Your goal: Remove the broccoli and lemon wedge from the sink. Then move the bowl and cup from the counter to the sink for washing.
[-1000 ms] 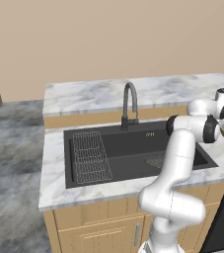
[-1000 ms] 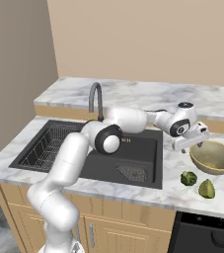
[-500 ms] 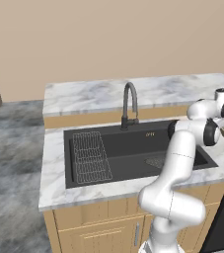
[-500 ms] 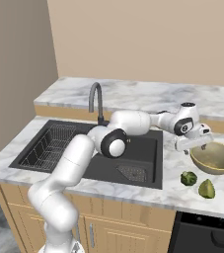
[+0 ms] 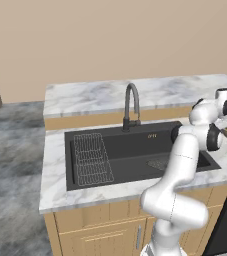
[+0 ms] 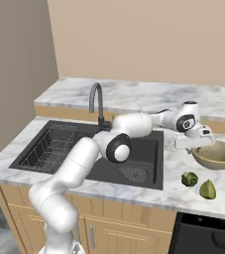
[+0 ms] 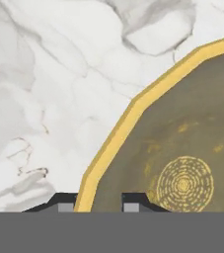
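The bowl [image 6: 216,155] is tipped a little, over the counter [image 6: 134,94] to the right of the sink [image 6: 69,149], its glossy tan-yellow inside facing up; being round, it has no long axis to speak of, and a ring pattern marks the middle of its floor in the hand view. The gripper [image 7: 99,201] straddles the bowl's near rim at its left edge, one finger [image 7: 64,202] outside over the marble and the other inside the bowl, the jaws around the yellow rim; whether they press it I cannot tell. In the right base view the hand [image 6: 196,139] hangs at the bowl's left edge, with the arm reaching over the sink from the left. Just in front of the bowl, on the counter, lie the broccoli [image 6: 189,179] and beside it to the right the lemon wedge [image 6: 207,189], its point turned up. The sink holds a wire rack [image 5: 92,157] on its left side, and the faucet [image 5: 131,106] rises behind it.
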{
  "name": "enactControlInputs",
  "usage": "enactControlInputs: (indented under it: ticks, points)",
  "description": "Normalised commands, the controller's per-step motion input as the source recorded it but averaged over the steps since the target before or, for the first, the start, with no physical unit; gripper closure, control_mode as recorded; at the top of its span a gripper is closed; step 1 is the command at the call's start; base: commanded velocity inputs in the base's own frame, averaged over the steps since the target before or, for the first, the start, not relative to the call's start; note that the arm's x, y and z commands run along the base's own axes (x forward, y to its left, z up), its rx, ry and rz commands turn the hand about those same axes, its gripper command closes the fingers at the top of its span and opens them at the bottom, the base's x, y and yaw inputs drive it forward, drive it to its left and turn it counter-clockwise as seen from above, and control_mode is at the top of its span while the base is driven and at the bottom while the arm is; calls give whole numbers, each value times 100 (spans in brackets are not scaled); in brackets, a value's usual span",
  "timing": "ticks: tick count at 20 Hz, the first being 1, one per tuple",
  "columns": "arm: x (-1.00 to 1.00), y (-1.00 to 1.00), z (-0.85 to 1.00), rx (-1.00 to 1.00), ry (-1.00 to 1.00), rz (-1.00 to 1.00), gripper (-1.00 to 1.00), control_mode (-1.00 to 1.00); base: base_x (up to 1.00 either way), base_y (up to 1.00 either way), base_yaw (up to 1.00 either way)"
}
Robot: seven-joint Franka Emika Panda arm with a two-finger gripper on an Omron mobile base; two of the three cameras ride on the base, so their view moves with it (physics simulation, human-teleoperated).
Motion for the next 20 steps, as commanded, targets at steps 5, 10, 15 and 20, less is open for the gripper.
enactControlInputs:
  ticks: [5, 10, 15, 20]
  points:
    - [-3, 1, 8, 10, 0, -7, 100, -100, 0, 0, 0]
    - [-13, 3, 32, 10, -12, 0, 100, -100, 0, 0, 0]
    - [-20, 13, 36, 8, -15, 0, 100, -100, 0, 0, 0]
    - [-17, 24, 19, 1, -24, 0, 100, -100, 0, 0, 0]
